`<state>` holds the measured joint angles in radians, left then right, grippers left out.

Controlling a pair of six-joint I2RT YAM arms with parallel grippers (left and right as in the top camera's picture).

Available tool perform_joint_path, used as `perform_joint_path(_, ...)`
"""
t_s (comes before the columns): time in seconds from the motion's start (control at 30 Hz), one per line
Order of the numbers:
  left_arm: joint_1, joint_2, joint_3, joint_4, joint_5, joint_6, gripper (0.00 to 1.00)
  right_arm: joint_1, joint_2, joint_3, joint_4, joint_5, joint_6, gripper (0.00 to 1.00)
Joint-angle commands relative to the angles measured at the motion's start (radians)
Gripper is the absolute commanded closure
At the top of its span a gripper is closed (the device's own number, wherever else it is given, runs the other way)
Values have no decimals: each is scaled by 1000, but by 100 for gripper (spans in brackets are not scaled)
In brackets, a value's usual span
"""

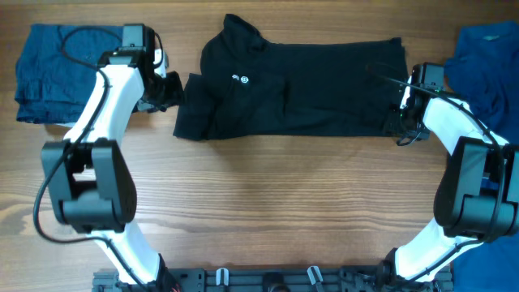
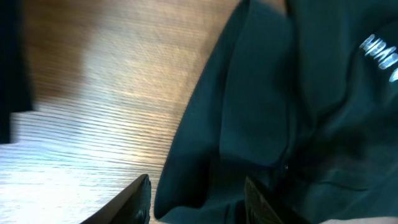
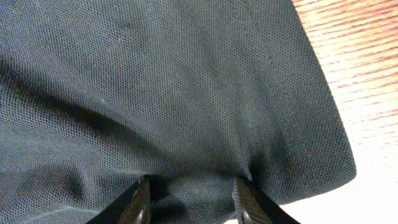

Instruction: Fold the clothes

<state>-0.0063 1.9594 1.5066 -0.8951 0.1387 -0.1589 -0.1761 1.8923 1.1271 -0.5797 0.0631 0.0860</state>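
L gripper (image 2: 198, 186), R gripper (image 3: 191, 183): jaws apart over black shirt (image 1: 316, 81); white logo (image 1: 241, 79) illegible.

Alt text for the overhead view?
A black collared shirt lies sideways on a wooden table, the left gripper at its collar-side edge and the right gripper at its hem edge. Folded dark blue garments sit far left, a royal blue garment far right.
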Motion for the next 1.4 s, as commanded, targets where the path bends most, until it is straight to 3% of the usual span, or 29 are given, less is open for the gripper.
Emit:
perform_joint_path(0.0, 2, 68, -2, -27, 90, 51, 55, -9, 34, -43, -12, 41, 3, 55)
perform_joint_path(0.2, 2, 85, -2, -64, 91, 51, 53, -9, 34, -43, -11, 41, 3, 52)
perform_joint_path(0.4, 2, 87, -4, -64, 116, 51, 58, -9, 34, -43, -11, 41, 3, 51)
perform_joint_path(0.47, 2, 93, -4, -64, 116, 51, 64, -8, 34, -43, -11, 41, 3, 51)
perform_joint_path(0.6, 2, 106, -19, -63, 116, 51, 64, -9, 34, -43, -11, 41, 3, 51)
perform_joint_path(0.73, 2, 106, -21, -55, 115, 50, 87, -9, 34, -43, -11, 41, 3, 50)
perform_joint_path(0.8, 2, 106, -21, -56, 115, 50, 85, -9, 34, -43, -11, 41, 2, 51)
perform_joint_path(0.83, 2, 106, -21, -56, 115, 50, 79, -9, 34, -43, -11, 41, 3, 51)
perform_joint_path(0.87, 2, 106, -22, -56, 115, 51, 62, -9, 34, -43, -11, 41, 3, 51)
perform_joint_path(0.9, 2, 106, -22, -57, 115, 51, 55, -9, 34, -43, -11, 41, 3, 51)
perform_joint_path(0.97, 2, 106, -30, -54, 115, 53, 53, -9, 34, -43, -11, 41, 3, 51)
perform_joint_path(1.1, 2, 106, -63, -35, 132, 93, 60, -9, 34, -43, -11, 41, 3, 50)
perform_joint_path(1.27, 2, 105, -67, -37, 165, 93, 87, -9, 34, -43, -11, 40, 3, 51)
perform_joint_path(1.37, 3, 105, -66, -37, 164, 93, 96, -9, 34, -43, -11, 40, 3, 51)
